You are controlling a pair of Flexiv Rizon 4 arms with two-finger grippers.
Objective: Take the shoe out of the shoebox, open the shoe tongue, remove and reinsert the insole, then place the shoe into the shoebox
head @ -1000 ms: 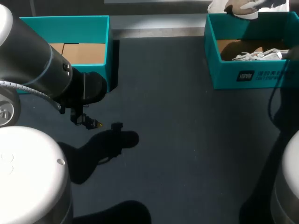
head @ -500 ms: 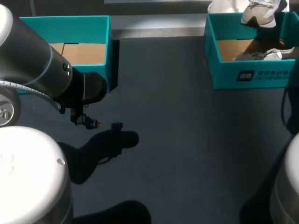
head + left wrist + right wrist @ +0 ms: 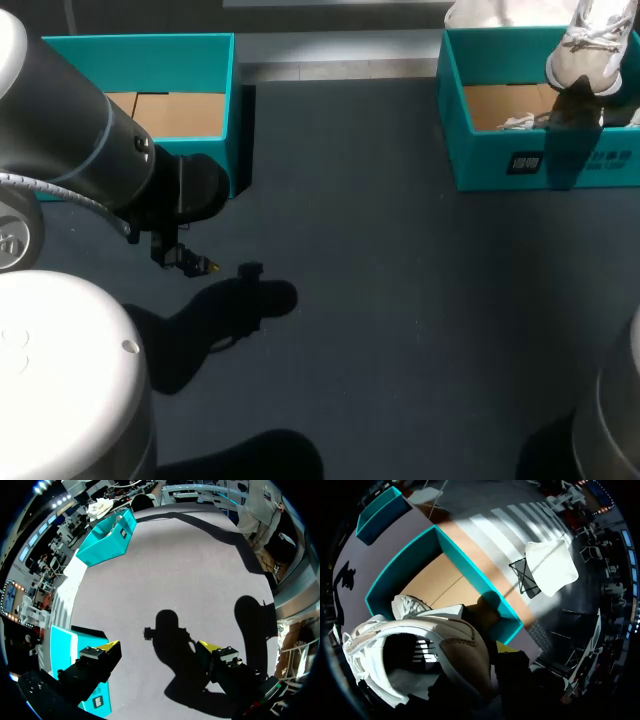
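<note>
Two teal boxes stand on the dark table: the shoebox at the upper right of the head view and a second teal box at the upper left. There are two pale shoes. The shoe hangs above the shoebox's far right end, with the right gripper clamped on its heel end, and a second shoe lies inside on the cardboard floor. The left gripper hovers over bare table at centre left, near the second teal box, its two yellow-tipped fingers spread wide and holding nothing.
</note>
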